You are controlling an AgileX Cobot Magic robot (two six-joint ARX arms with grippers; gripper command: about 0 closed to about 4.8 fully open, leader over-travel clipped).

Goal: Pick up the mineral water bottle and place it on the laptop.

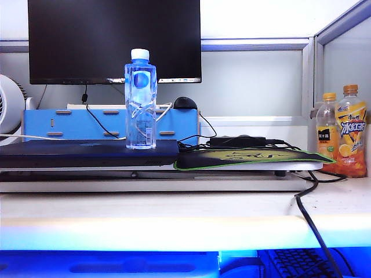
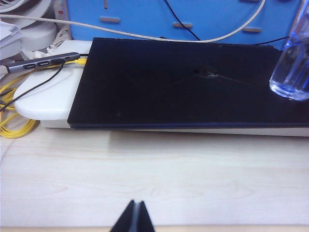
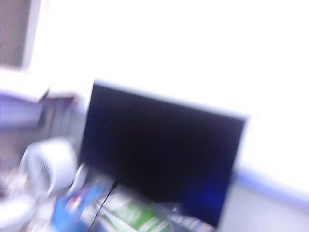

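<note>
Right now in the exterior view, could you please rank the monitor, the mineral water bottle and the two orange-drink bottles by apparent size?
1. Monitor, by far the largest.
2. Mineral water bottle, standing upright on the laptop.
3. Two orange-drink bottles: they look similar, one slightly taller, so I won't rank them apart. Differing distance from the camera makes all this apparent size only.

Exterior faces the desk low, sharing laptop (image 1: 87, 153) with left wrist.
</note>
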